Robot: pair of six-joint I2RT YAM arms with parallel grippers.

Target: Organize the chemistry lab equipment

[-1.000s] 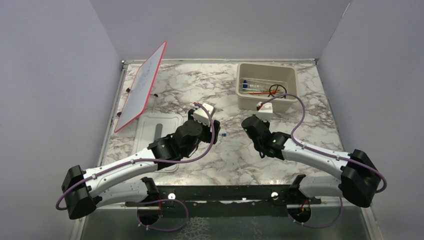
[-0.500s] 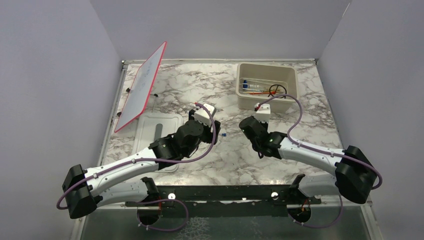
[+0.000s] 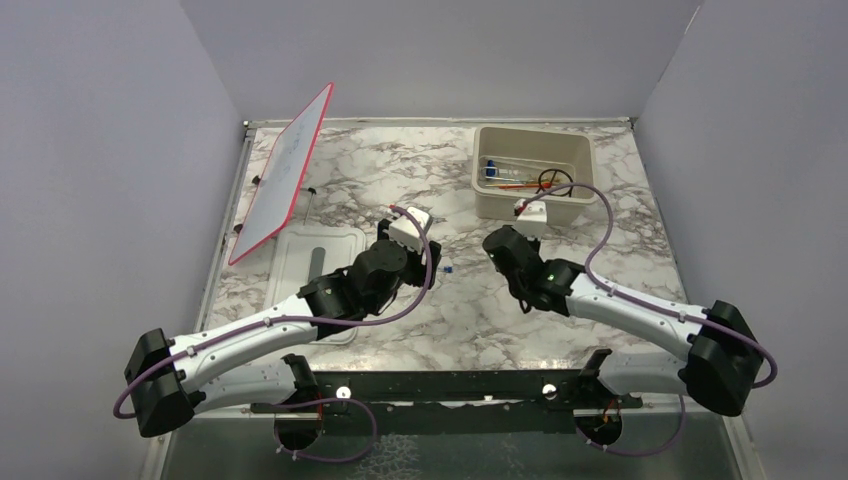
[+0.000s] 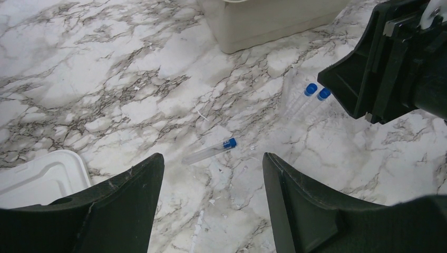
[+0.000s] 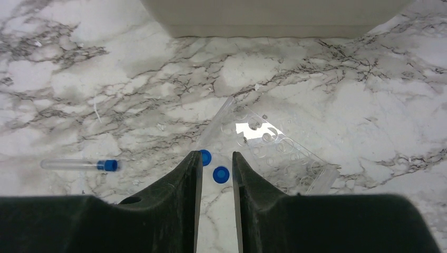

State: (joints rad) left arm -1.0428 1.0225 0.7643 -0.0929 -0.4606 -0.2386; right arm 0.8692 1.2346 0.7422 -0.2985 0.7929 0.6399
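Marble-patterned table (image 3: pixel 400 165), enclosed by plain grey walls on three sides. Item: red-framed white board (image 3: pixel 285 170), propped at a tilt along the far left edge. Item: white slotted lid (image 3: pixel 340 245), flat on the left side, partly under the left arm. Item: beige rectangular tub (image 3: pixel 530 129), far right, open; visible from above on its floor are thin clear blue-capped tubes (image 3: pixel 503 165), an orange-red stick (image 3: pixel 520 186) and a black wire ring (image 3: pixel 553 180), lying close together. Item: single blue-capped tube (image 4: pixel 208 153), flat on the bare marble at mid-table, between the two grippers and apart from both. Item: pair of blue-capped tubes (image 4: pixel 311 89), side by side on the table just near of the tub and right of the single tube, caps directly below the right gripper's tips; they stand upright in a clear plastic rack with round holes, also on the marble. Left gripper (image 4: pixel 212 158): fingers spread wide, holding nothing, hovering over the single tube. Right gripper (image 5: pixel 216 158): fingers narrowly apart, one blue cap showing in the gap and the other at the edge of one finger; neither cap looks pinched, though whether a finger touches one I cannot tell.
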